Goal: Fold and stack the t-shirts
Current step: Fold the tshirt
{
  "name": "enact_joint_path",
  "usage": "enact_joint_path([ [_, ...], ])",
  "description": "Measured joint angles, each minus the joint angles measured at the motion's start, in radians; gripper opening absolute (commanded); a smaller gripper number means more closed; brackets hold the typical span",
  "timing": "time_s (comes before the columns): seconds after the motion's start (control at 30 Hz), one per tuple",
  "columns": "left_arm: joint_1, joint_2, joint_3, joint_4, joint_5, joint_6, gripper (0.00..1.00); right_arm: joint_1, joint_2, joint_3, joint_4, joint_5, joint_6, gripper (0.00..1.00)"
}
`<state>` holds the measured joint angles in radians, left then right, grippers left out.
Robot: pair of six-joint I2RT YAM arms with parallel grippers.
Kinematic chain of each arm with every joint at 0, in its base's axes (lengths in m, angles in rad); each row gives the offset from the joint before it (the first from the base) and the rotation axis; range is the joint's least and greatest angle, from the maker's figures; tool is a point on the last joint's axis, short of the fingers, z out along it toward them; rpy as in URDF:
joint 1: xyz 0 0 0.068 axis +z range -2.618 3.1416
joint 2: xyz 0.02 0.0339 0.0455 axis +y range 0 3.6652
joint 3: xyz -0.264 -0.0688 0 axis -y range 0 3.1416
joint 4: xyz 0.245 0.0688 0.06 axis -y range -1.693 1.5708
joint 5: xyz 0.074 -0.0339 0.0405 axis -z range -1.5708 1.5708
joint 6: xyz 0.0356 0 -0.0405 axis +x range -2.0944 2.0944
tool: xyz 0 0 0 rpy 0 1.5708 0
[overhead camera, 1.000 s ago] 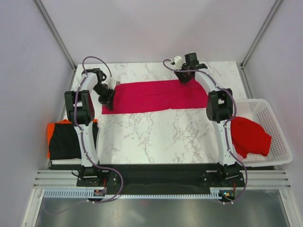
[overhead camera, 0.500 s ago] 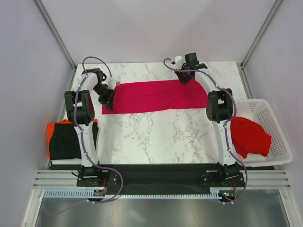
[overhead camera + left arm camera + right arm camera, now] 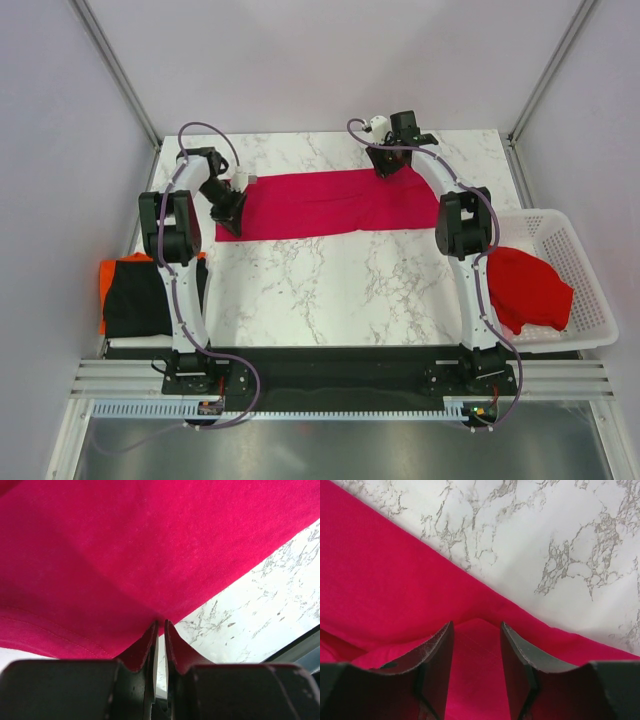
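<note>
1. Two grippers are set on one garment. The left gripper (image 3: 160, 623) is seen with its jaws drawn almost together, and an edge of the crimson-pink t-shirt (image 3: 320, 203) is pinched at their tips. The cloth rises away from the tips, with the marble table (image 3: 330, 290) visible beneath it.
2. The right gripper (image 3: 477, 625) is held with its jaws apart, straddling a small raised fold at the far edge of the same shirt. No clamp on the cloth is seen there.
3. The shirt is laid out as a long band across the far part of the table. The left gripper is placed at the band's left end and the right gripper at its far edge, toward the right end. This spacing is judged to let the band be carried over in one fold without bunching.
4. A stack is noted beside the left arm, off the table's near-left corner. A folded black t-shirt (image 3: 140, 298) lies on an orange t-shirt (image 3: 108, 270), whose edges show around it. This is judged to be where the crimson-pink shirt is meant to go.
5. The white lattice basket (image 3: 575, 245) stands at the table's right edge. One red t-shirt (image 3: 530, 288) is held in it, crumpled and spilling over its left rim. It is judged to be waiting unfolded.
</note>
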<state>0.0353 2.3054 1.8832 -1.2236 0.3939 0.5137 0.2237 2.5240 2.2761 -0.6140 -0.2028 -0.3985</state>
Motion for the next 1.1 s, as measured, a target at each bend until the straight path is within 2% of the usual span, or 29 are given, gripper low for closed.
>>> enact_joint_path([
  [0.23, -0.002, 0.0, -0.006, 0.0, -0.004, 0.0, 0.15, 0.0, 0.0, 0.0, 0.0, 0.016, -0.002, 0.41],
  [0.5, -0.003, 0.0, -0.007, 0.0, -0.016, 0.0, 0.15, 0.002, 0.002, -0.004, -0.002, 0.034, -0.01, 0.39],
  [0.6, -0.004, 0.0, -0.007, 0.0, -0.023, 0.0, 0.15, 0.002, 0.011, -0.004, -0.002, 0.037, -0.016, 0.3],
  [0.63, -0.004, 0.0, -0.007, 0.0, -0.025, 0.0, 0.15, 0.002, 0.014, -0.004, -0.003, 0.038, -0.017, 0.22],
  [0.7, -0.005, 0.0, -0.008, 0.0, -0.026, 0.0, 0.15, 0.002, 0.021, -0.005, -0.006, 0.04, -0.021, 0.13],
  [0.8, -0.005, 0.0, -0.008, 0.0, -0.027, 0.0, 0.15, 0.002, 0.027, -0.005, -0.008, 0.04, -0.024, 0.04],
  [0.9, -0.005, 0.0, -0.008, 0.0, -0.027, 0.0, 0.15, 0.002, 0.028, -0.005, -0.008, 0.041, -0.026, 0.0],
  [1.1, -0.005, 0.0, -0.015, 0.004, -0.027, 0.0, 0.15, 0.002, 0.005, -0.015, -0.016, 0.04, -0.037, 0.0],
])
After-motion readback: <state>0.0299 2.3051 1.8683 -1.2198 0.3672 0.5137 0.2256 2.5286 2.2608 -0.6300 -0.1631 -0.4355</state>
